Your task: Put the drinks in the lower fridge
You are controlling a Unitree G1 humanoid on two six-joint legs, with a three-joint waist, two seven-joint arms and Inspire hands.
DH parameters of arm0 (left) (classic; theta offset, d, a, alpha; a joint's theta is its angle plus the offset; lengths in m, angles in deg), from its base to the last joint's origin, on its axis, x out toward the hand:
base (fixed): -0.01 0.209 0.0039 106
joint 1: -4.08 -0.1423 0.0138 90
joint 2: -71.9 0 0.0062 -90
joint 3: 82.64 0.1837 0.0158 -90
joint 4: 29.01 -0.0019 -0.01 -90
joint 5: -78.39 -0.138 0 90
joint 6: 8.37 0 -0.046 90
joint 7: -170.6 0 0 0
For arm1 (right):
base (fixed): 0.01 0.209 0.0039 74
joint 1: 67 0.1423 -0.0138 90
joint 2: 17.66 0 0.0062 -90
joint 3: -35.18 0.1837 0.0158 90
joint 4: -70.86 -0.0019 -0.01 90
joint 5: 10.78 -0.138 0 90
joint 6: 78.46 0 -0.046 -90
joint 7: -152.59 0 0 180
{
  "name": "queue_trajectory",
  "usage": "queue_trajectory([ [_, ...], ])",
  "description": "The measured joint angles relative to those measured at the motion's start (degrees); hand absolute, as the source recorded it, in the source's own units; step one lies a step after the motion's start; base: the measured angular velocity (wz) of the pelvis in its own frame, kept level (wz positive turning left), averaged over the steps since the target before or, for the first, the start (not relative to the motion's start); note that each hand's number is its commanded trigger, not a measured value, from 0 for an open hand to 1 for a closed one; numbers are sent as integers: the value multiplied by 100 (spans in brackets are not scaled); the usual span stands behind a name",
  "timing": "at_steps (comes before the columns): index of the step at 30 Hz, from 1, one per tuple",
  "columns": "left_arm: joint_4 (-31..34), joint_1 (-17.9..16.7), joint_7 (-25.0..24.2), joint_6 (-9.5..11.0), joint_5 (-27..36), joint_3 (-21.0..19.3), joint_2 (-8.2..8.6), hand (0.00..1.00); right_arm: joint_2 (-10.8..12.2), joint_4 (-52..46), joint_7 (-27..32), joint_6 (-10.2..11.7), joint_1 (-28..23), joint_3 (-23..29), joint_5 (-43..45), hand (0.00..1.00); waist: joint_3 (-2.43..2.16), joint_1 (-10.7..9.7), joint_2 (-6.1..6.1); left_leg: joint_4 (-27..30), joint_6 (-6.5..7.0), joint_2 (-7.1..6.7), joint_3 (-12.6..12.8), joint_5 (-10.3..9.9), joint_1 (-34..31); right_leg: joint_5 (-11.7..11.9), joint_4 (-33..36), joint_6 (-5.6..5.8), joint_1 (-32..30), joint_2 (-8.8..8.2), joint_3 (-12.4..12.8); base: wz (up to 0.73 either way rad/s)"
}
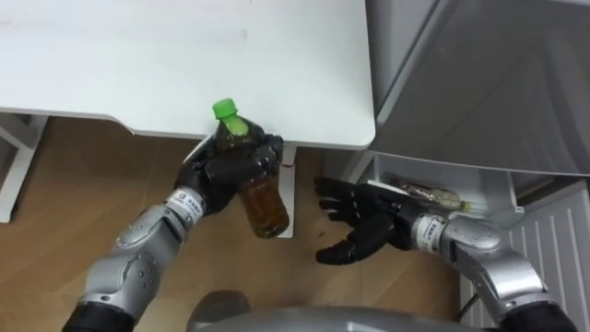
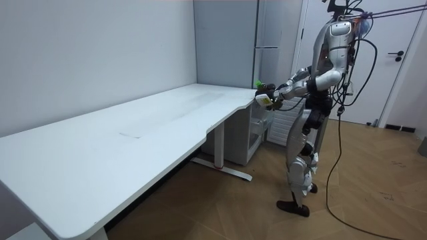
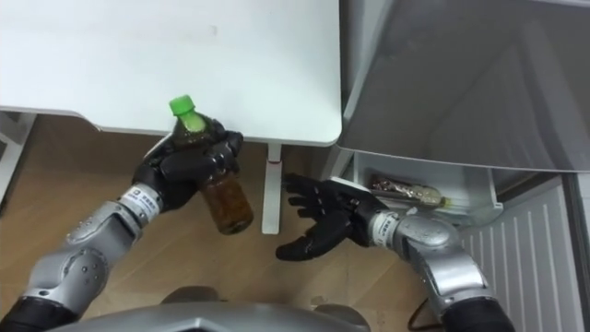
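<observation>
Off the front edge of the table (image 1: 138, 55), near its right corner, the left hand (image 1: 221, 175) is gripping the drink bottle (image 1: 263, 207). Its fingers are curling tight round the upper half, with the green cap (image 1: 226, 111) poking up above them. The bottle is hanging in the air over the floor, not resting on the table, and its brown lower half is tilting a little. Risk one: the grip is sitting high, so the heavy bottom may be swinging or sliding down through the fingers on any quick move. Risk two: the bottle is sitting close to the table edge, so a swing could be knocking it there. Just right of the bottle, apart from it, the right hand (image 1: 364, 226) is hovering palm inward with fingers spread, holding nothing. If a handover is coming, a release before those fingers close would likely be dropping the bottle. Further right, a second bottle (image 1: 431, 194) is lying on its side on the white shelf (image 1: 493, 207) of the lower fridge. It is taking up room, so the new one may be bumping or rolling it. The grey fridge front (image 1: 489, 83) is overhanging, so an arm reaching in could be clipping it.
</observation>
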Motion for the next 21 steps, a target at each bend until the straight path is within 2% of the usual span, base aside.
queue_trajectory([
  [7, -4, 1, -220, -6, -786, 197, 59, 100, 34, 259, -200, -6, -4, -86, -472, 0, -4, -11, 28, 7, 1, 6, 13, 3, 20, 3, 11, -6, 10, 2, 10, 0],
  [12, -2, 2, -410, -12, -796, 420, 119, 100, 84, 259, -344, -9, 0, -227, -982, 0, -15, -12, 93, -4, 1, 3, 16, 3, 15, 3, -6, -5, 5, 2, 18, 0],
  [17, -3, 34, -485, -6, -795, 600, 144, 100, 49, 268, -334, 15, 12, -427, -1660, 0, 12, -18, 208, -20, 0, 3, 24, 3, 21, 3, -11, -5, 8, 1, 9, 0],
  [21, -2, 33, -619, -6, -859, 672, 96, 100, 76, 283, -316, 15, 11, -490, -1769, 0, 26, -26, 229, -16, 0, 4, 39, 2, 8, 2, -13, -4, -5, -4, 12, 0],
])
